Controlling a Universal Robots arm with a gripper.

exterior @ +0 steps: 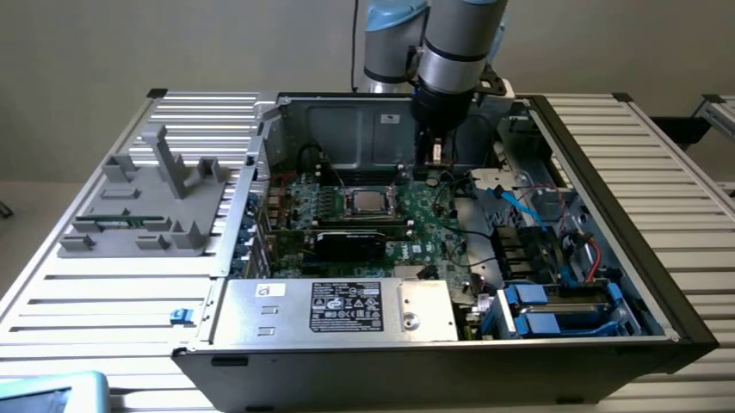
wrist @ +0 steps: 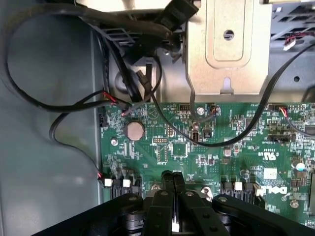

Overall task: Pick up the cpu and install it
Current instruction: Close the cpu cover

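Tool (wrist: 172, 181) base cropped, label (exterior: 344, 307) unreadable (tiny)

Behind the work place we see a plain wall (exterior: 172, 43) of pale grey-beige colour. The table (exterior: 643, 163) is made of ribbed silver metal slats, with dark caps at its corners. At the exterior view's left edge we see a piece of light floor (exterior: 23, 231). At the exterior view's right edge stands the corner of a second slatted table (exterior: 724, 112). The light is soft and even.

I see the silvery cpu (exterior: 367, 201) on the green motherboard (exterior: 435, 215), black cables (wrist: 221, 144) over it, blue caddies (exterior: 538, 325) beside it.
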